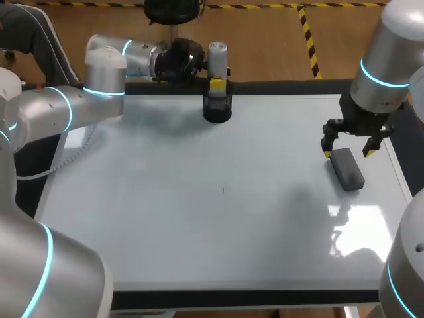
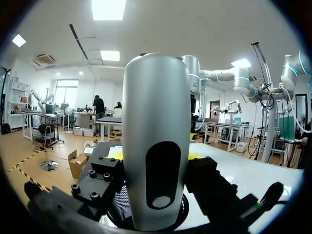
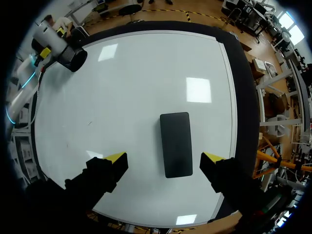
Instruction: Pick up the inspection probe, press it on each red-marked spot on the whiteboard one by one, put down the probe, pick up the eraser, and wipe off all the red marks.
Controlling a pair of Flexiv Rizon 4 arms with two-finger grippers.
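Note:
The inspection probe [image 1: 217, 56], a silver cylinder, stands upright in a round black holder [image 1: 216, 109] at the whiteboard's far edge. My left gripper [image 1: 216, 85] reaches in from the left and is shut on it. In the left wrist view the probe [image 2: 156, 122] fills the space between the two black fingers. A dark grey eraser [image 1: 347, 168] lies flat near the board's right edge. My right gripper [image 1: 347, 150] hangs just above it, open. Seen from the right wrist, the eraser [image 3: 176, 144] lies under the right gripper [image 3: 165, 158], clear of both yellow tips. I see no clear red marks.
The whiteboard [image 1: 199, 218] covers most of the table inside a dark frame. A tiny dark speck [image 1: 223, 190] sits near its middle. The right wrist view also shows the probe [image 3: 48, 39] and holder [image 3: 75, 58] at the far corner.

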